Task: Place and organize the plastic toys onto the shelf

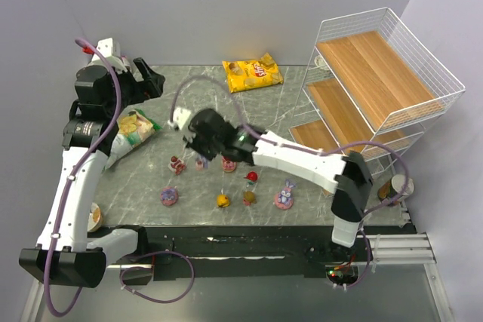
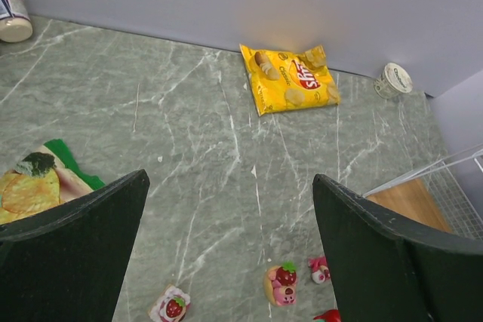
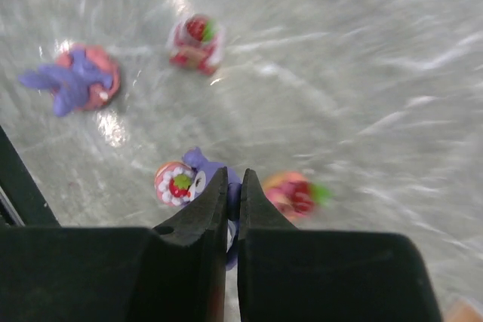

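The plastic toys lie scattered on the grey marble table (image 1: 302, 88): a strawberry cake (image 1: 176, 164), a pink piece (image 1: 229, 164), a red cherry (image 1: 251, 177), a pink donut (image 1: 169, 197), a yellow fruit (image 1: 223, 200), an olive fruit (image 1: 248, 197) and a purple bunny on a pink base (image 1: 284, 196). My right gripper (image 3: 234, 179) is shut on a purple bunny toy (image 3: 195, 161) that carries a small strawberry cake. The right wrist view is blurred. My left gripper (image 2: 230, 179) hangs open and empty above the table's back left. The shelf (image 1: 377, 81) stands at the far right with bare boards.
A yellow chip bag (image 1: 253, 75) lies at the back centre and a green snack bag (image 1: 132, 132) at the left under my left arm. Round cans sit near the shelf's front (image 1: 398, 186), at the table's near left (image 1: 94, 216) and by the back wall (image 2: 394, 81).
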Controlling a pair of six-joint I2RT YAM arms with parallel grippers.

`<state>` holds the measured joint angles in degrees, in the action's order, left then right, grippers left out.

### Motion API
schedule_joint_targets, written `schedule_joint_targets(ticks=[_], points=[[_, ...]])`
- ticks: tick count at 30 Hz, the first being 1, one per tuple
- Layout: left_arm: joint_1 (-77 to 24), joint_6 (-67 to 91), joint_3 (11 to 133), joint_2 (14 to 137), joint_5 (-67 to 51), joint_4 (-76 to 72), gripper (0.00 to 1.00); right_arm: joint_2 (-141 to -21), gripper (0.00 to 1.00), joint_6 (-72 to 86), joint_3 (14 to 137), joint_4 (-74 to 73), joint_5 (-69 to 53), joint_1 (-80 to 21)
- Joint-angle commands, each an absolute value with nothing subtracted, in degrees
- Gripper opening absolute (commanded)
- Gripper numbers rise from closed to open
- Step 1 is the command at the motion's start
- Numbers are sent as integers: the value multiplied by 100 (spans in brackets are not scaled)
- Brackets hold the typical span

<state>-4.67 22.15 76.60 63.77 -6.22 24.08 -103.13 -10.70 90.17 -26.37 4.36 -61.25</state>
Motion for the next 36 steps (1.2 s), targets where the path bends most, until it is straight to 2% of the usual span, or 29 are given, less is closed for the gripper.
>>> schedule_joint_targets(ticks=[1,3,6,9,13,18,25,31,36], points=[[-439,2206,8024,6416,-422,2425,96,-9483,0,-1755,10658,-4233,1491,-6135],[-439,2232,8103,6434,-203,2461,96,-9475,0,-2046,11415,-4856,1817,-6117],[-439,2233,8200,6477,-18,2540,96,-9116,0,-2635,11697,-4851,2521,-5977],[-439,2215,8191,6504,-18,2522,96,-9123,0,-2979,12496,-5167,3233,-5740],[-439,2259,8183,6618,-87,2505,96,-8693,0,-3768,12524,-4792,4051,-5432],[-439,2303,8253,6732,-141,2522,96,-7939,0,-4210,12445,-4790,3903,-4730],[-439,2426,8289,6987,-325,2593,96,-7401,0,-4386,12708,-5088,4332,-4632],[-439,2637,8007,7198,-764,2479,96,-7120,0,-3306,13218,-6747,4150,-4632],[-439,2681,8173,7566,-1080,2470,96,-6812,0,-2691,12885,-7548,3614,-4500]])
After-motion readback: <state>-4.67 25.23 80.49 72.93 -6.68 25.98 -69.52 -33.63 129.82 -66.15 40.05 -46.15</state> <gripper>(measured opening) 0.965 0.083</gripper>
